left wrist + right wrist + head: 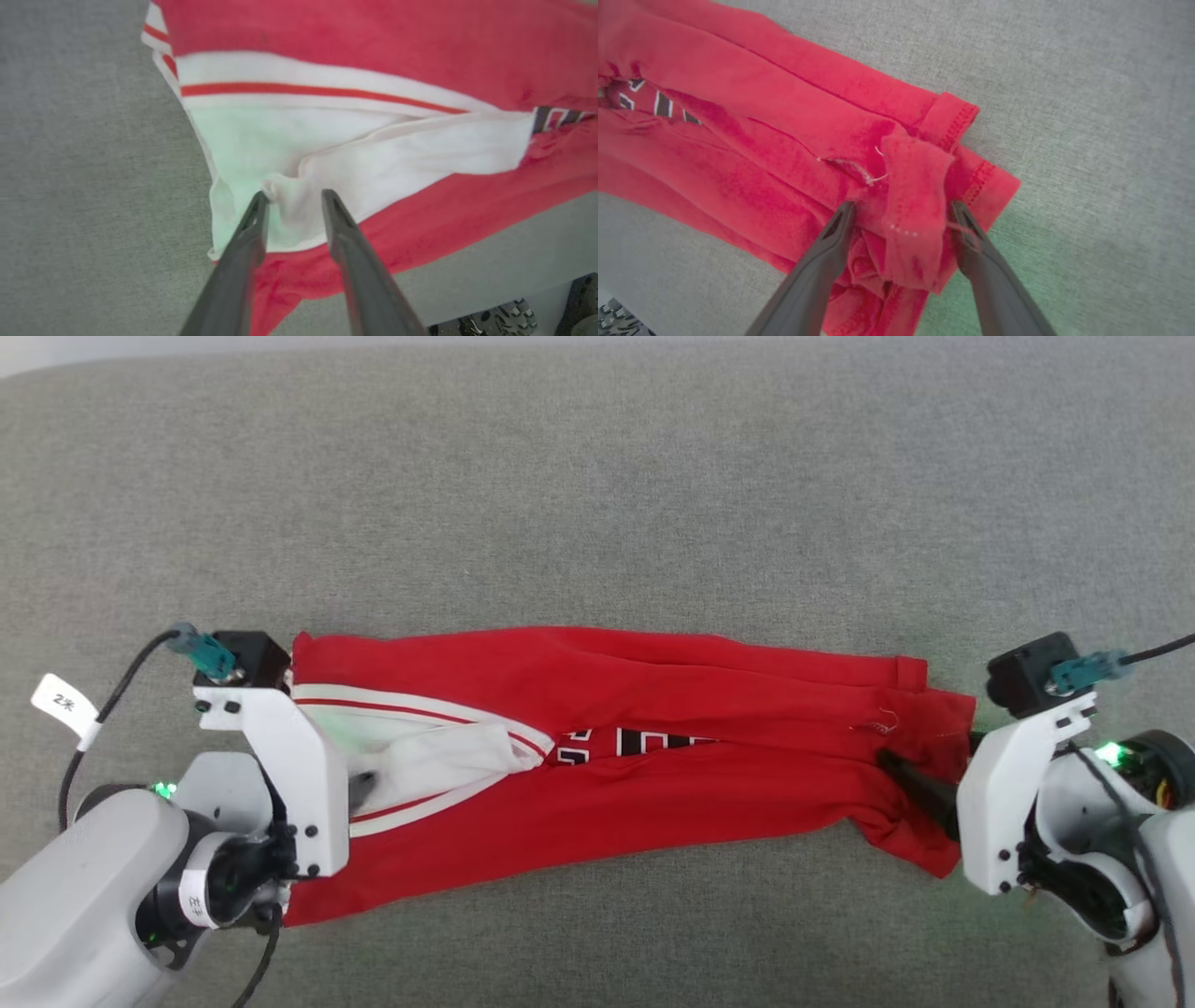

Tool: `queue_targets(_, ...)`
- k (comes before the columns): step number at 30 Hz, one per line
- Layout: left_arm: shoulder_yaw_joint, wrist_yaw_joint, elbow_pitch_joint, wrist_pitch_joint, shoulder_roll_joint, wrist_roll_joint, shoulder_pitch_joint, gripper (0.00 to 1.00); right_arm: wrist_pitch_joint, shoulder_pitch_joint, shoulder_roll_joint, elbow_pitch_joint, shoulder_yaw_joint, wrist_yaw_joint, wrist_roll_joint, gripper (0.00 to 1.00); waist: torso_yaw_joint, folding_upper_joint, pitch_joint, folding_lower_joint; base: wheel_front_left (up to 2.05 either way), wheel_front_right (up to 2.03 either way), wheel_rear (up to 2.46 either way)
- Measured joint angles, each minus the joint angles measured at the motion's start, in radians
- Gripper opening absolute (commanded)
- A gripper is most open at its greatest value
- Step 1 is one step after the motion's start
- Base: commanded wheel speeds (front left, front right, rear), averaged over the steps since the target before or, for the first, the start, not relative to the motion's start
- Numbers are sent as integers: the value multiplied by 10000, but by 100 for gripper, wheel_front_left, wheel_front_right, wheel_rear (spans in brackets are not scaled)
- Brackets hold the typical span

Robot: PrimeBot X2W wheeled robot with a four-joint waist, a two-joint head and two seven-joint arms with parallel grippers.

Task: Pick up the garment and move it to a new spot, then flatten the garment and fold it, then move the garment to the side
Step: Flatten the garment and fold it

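Red shirt point(607, 775) stretched across the grey surface point(597, 476); right gripper point(903, 208) splayed loose around its hem, left gripper point(294, 198) straddles a white fold, grip unclear.

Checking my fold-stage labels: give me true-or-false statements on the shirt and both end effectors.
1. The shirt lies as a long strip on the grey surface. True.
2. The left end effector is at the shirt's white part. True.
3. The right end effector is over bare surface, clear of the shirt. False: its fingers straddle the bunched red end.
4. The shirt hangs in the air. False: it rests on the surface.
5. A black-and-white print shows at the middle fold. True.
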Motion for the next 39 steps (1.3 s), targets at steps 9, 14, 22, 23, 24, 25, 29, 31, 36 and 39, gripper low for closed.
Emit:
queue_targets(9, 706, -700, -376, -2228, 63, 439, 310, 100, 1160, 312, 167, -343, -1549, 0, 316, 100, 194, 0, -333, 0, 0, 0, 0)
queue_targets(14, 988, -995, -535, -4011, -4, 924, 735, 100, 1626, 411, 523, -4, -2123, 0, 232, 100, 409, 0, -357, 0, 0, 0, 0)
queue_targets(22, 1290, -1440, -219, -6897, -485, 1651, 1704, 100, 1427, -327, 909, 1697, -1866, -2, 263, 100, 804, 0, -255, 0, 0, 0, 0)
queue_targets(23, 1298, -1499, -138, -7198, -569, 1716, 1800, 100, 1415, -428, 918, 1939, -1785, -2, 293, 100, 861, 0, -249, 0, 0, 0, 0)
queue_targets(24, 1338, -1501, -38, -7494, -660, 1735, 1918, 100, 1394, -572, 993, 2178, -1778, -2, 391, 100, 918, 0, -242, 0, 0, 0, 0)
queue_targets(25, 1319, -1582, 71, -7724, -719, 1774, 2026, 100, 1398, -695, 1035, 2420, -1730, -6, 483, 100, 979, 1, -237, 0, 0, 0, 0)
queue_targets(29, 1411, -1755, 554, -8838, -1005, 1891, 2477, 100, 1674, -1062, 819, 2784, -1083, -67, 842, 0, 1199, 1, -232, 0, 0, 0, 0)
queue_targets(31, 1546, -1818, 777, -9265, -1187, 1927, 2653, 100, 1638, -1150, 700, 2828, -911, -75, 1051, 0, 1279, 0, -245, 0, 0, 0, 0)
queue_targets(36, 2228, -2105, 1135, -9662, -1672, 2278, 3354, 100, 1496, -1263, 729, 2930, -984, -31, 1839, 0, 1389, 0, -394, -1, 0, 0, 0)
queue_targets(39, 3012, -2401, 972, -9689, -2186, 2899, 3760, 100, 1582, -1249, 520, 2899, -1246, -27, 2150, 0, 1403, 0, -511, 0, 0, 0, 0)
